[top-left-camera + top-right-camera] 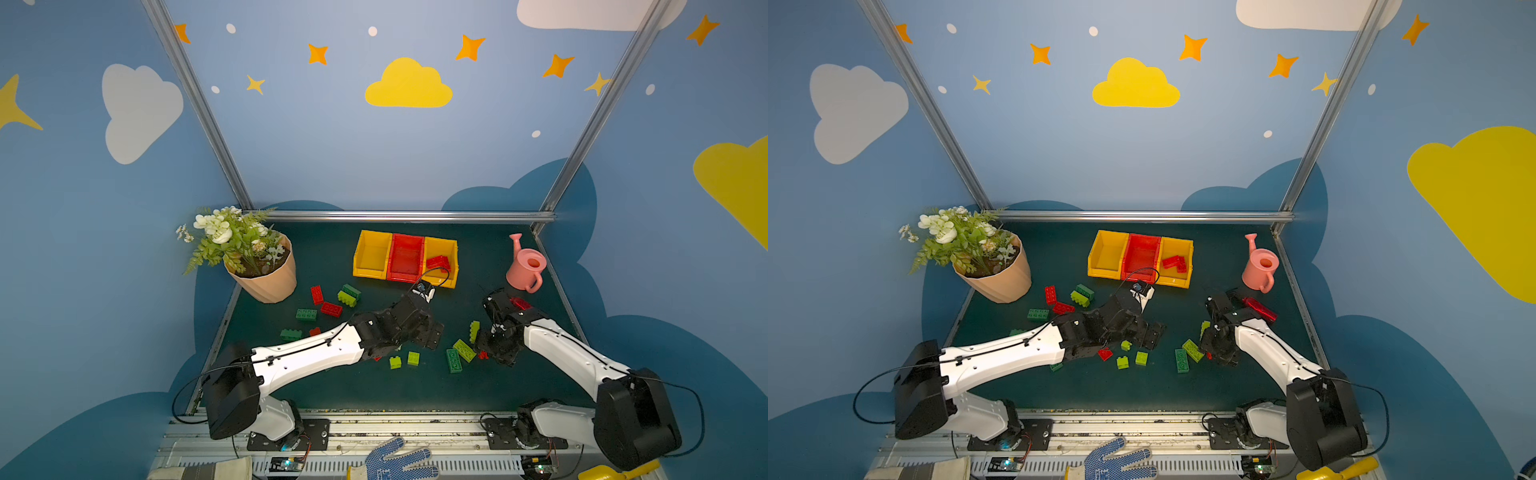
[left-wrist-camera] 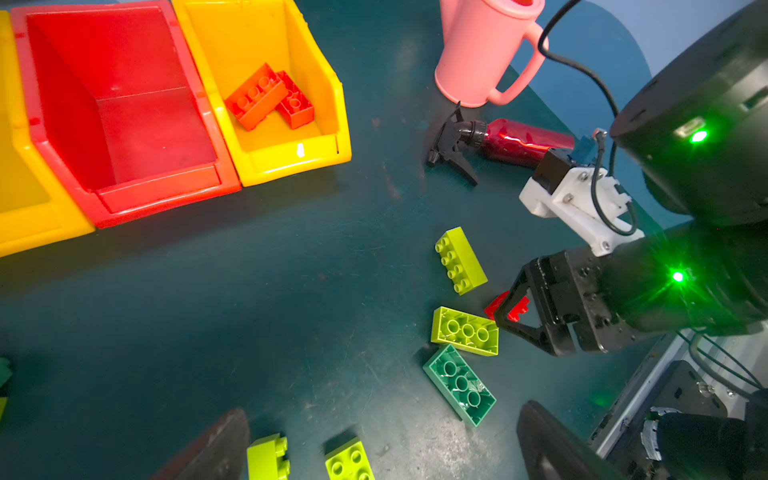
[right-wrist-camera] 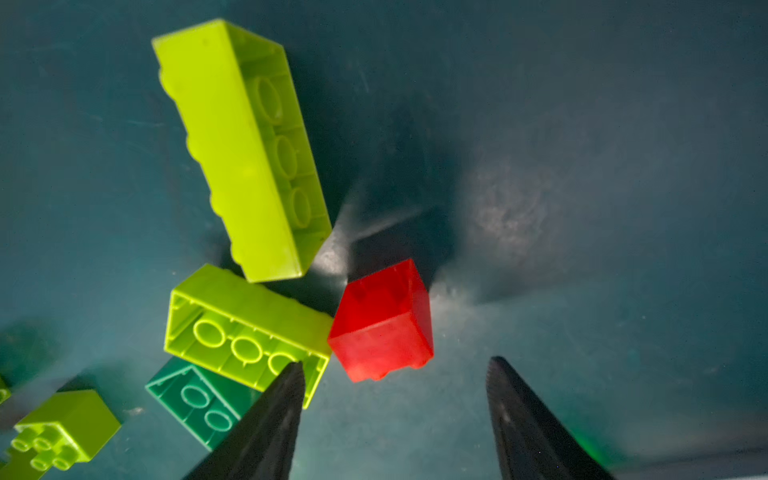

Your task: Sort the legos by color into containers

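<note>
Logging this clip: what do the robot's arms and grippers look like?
Both the left arm and right arm have white moulded shells, black joint housings and thin black cables along them. The left gripper and right gripper are black with tapered fingers; green lights glow on the right arm.

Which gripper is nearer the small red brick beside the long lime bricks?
Right. The right gripper hangs open with the small red brick just ahead of its fingertips. The left gripper is open over two small lime bricks, off to the side.
</note>
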Robot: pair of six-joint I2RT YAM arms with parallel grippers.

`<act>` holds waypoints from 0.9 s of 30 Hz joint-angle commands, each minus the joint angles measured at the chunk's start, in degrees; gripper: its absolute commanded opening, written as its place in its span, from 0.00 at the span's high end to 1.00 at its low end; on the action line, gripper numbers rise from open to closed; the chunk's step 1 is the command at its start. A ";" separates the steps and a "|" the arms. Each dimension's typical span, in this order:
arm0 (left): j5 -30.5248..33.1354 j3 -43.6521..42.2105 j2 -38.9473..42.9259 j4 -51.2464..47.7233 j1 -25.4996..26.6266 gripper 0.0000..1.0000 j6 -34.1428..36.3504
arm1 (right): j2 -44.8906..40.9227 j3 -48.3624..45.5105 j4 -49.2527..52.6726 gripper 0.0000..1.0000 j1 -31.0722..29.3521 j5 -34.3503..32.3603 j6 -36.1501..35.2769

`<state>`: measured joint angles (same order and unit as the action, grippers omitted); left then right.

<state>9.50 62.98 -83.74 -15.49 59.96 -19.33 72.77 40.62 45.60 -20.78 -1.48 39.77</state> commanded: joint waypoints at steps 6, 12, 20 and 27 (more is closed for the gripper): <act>1.75 -0.01 0.69 -2.00 0.02 0.00 0.19 | 2.68 1.21 -2.31 0.42 1.52 -1.16 -3.05; 2.19 0.11 1.00 -2.75 0.03 0.00 0.28 | 4.20 1.06 -3.57 0.50 1.95 0.14 -2.59; 2.63 0.04 0.70 -2.57 0.02 0.00 -0.26 | 4.93 0.86 -4.50 0.52 2.07 1.12 -4.41; 2.11 0.26 0.01 -2.61 0.05 0.00 -0.42 | 5.04 1.83 -2.83 0.49 1.90 1.89 -8.02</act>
<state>11.22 62.98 -83.74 -17.17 59.96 -19.35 77.41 40.73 41.04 -18.85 -0.27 34.11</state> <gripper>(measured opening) 0.998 0.506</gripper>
